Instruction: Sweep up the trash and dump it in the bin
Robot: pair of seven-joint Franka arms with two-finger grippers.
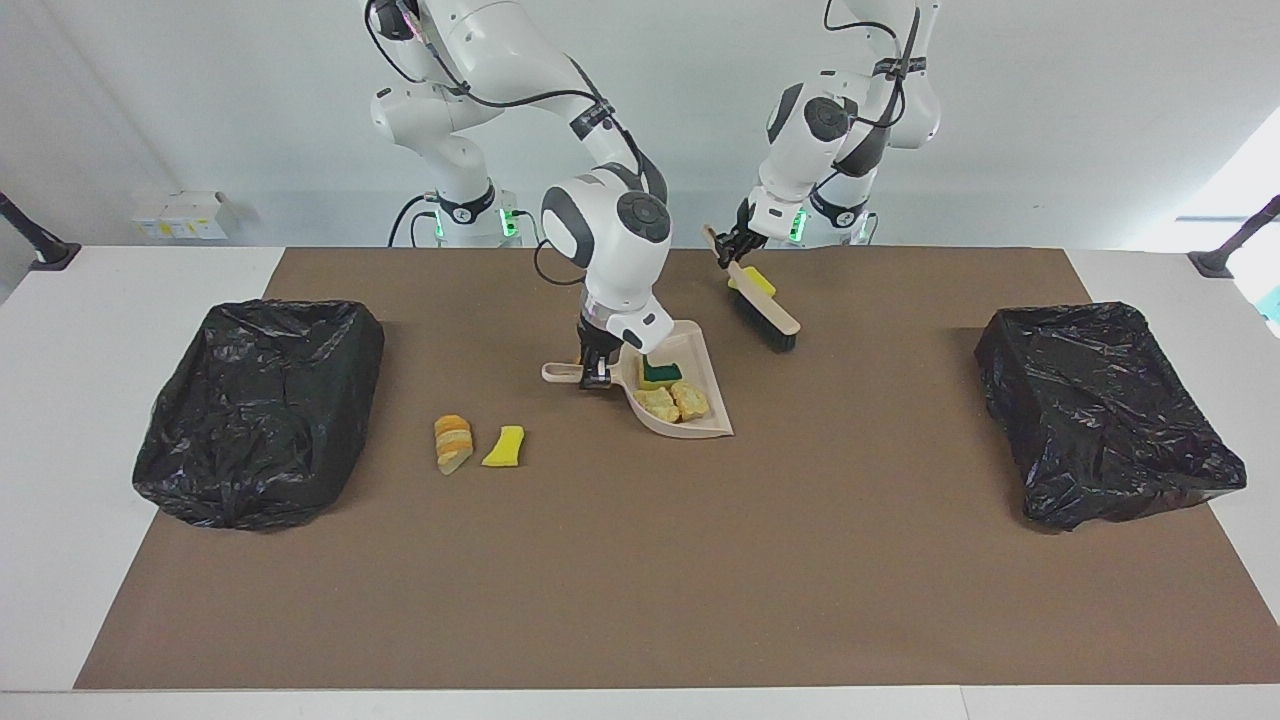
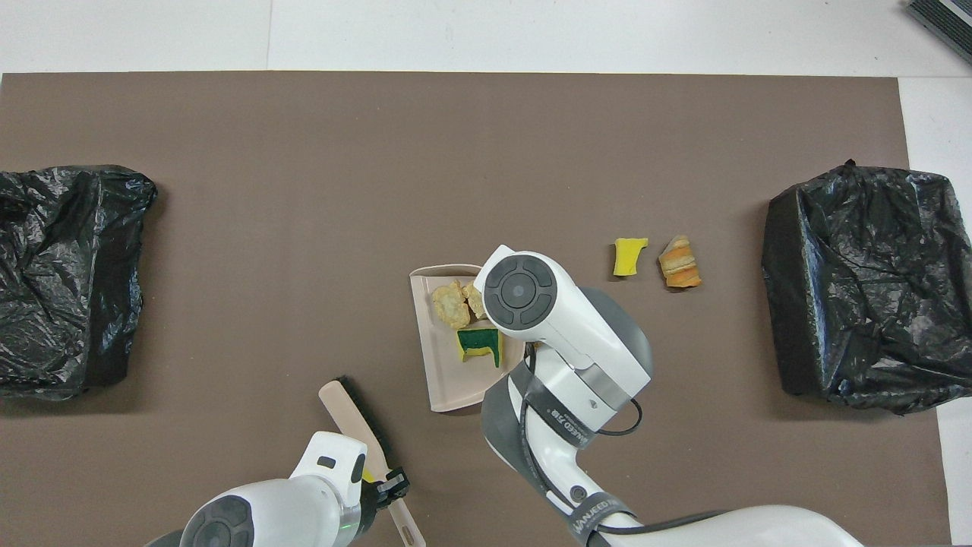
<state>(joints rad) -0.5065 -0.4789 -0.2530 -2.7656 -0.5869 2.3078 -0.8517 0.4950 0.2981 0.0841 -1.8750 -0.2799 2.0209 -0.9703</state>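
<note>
While my right gripper point(image 1: 596, 372) is closed on the handle of the beige dustpan point(image 1: 700, 424), the pan rests flat in the middle of the brown mat point(image 1: 640, 580). Inside the pan lie a green-faced sponge bit point(image 1: 659, 373) and two pale foam lumps point(image 1: 674, 402). My left gripper point(image 1: 727, 246) is clamped tight on the handle of the brush point(image 1: 765, 316), which hangs tilted over the mat's edge closest to me, its bristles pointing down. Just under the brush handle, a yellow sponge scrap point(image 1: 752, 281) lies on the mat. Toward the right arm's end, a bread-like chunk point(image 1: 452, 441) and a yellow sponge piece point(image 1: 504, 447) lie side by side, near one black-lined bin point(image 1: 262, 408). A second bin point(image 1: 1105, 412) stands at the left arm's end.
</note>
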